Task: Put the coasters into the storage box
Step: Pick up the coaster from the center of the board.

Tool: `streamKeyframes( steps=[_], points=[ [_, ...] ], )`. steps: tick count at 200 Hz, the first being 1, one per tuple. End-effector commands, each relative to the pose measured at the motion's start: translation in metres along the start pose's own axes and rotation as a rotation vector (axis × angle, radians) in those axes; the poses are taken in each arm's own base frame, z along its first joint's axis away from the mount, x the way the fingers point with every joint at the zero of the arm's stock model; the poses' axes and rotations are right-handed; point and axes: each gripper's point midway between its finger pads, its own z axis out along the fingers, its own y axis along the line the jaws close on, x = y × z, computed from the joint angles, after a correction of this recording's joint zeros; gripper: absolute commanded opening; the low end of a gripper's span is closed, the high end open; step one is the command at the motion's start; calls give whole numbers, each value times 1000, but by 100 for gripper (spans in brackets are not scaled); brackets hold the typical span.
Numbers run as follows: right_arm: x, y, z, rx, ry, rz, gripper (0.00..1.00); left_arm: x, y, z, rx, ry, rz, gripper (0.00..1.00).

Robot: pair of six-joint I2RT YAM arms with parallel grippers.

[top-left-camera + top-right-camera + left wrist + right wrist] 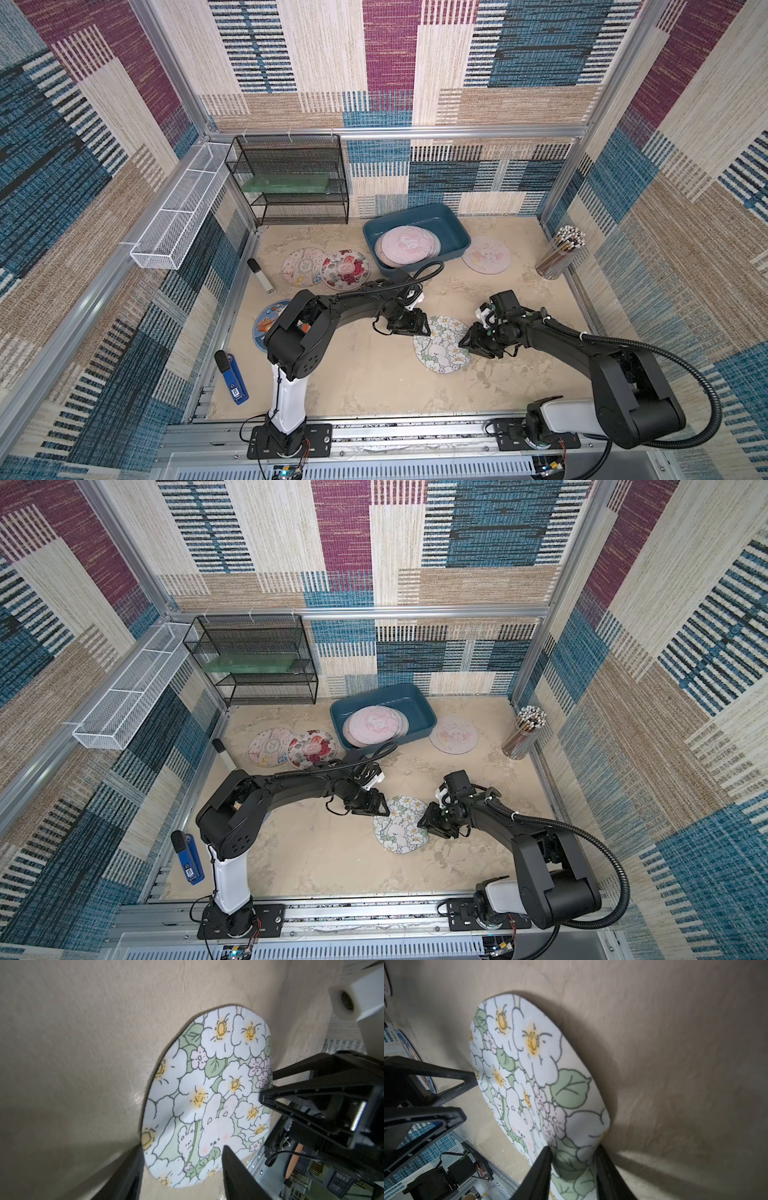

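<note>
A floral bunny coaster (441,347) lies mid-table between both arms. My right gripper (574,1148) is closing on its near edge, which curls up between the fingers and lifts off the table. At the coaster's opposite edge my left gripper (182,1159) hangs open, one finger over the print and one off it. The teal storage box (455,222) stands at the back with a stack of pink coasters (407,245) inside. Loose coasters lie left of the box (302,266) (345,269) and right of it (486,254). A dark blue coaster (266,322) shows under the left arm.
A black wire rack (291,178) and a white mesh basket (183,212) stand at the back left. A cup of pencils (561,251) is at the back right. A blue stapler (235,380) and a marker (261,275) lie along the left edge.
</note>
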Motion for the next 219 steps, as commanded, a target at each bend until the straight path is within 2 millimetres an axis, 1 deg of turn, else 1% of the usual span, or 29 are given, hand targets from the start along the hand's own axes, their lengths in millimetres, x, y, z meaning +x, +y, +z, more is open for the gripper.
streamKeyframes(
  steps=[1,17,34,59,71,92,114,148,181,219],
  points=[
    [14,-24,1,116,40,59,33,6,8,3,-38,25,-21,59],
    [12,-21,0,107,38,56,29,6,9,3,-37,28,-21,60],
    [10,-19,-1,106,37,51,22,6,8,3,-37,28,-19,59],
    [1,-9,-9,100,12,35,15,5,9,0,-43,21,-19,61],
    [-6,-2,-14,91,-3,25,14,4,10,-1,-44,13,-28,64],
    [-21,17,-27,61,-39,1,14,0,18,-7,-36,-10,-69,70],
    [-40,43,-44,27,-82,-34,14,-4,29,-18,-32,-47,-109,74],
    [-71,83,-68,-9,-131,-114,13,-7,42,-35,-35,-89,-139,75],
    [-106,132,-93,-62,-188,-212,13,-2,51,-46,-44,-106,-160,76],
    [-140,188,-118,-158,-259,-312,13,2,57,-56,-61,-123,-169,77]
  ],
)
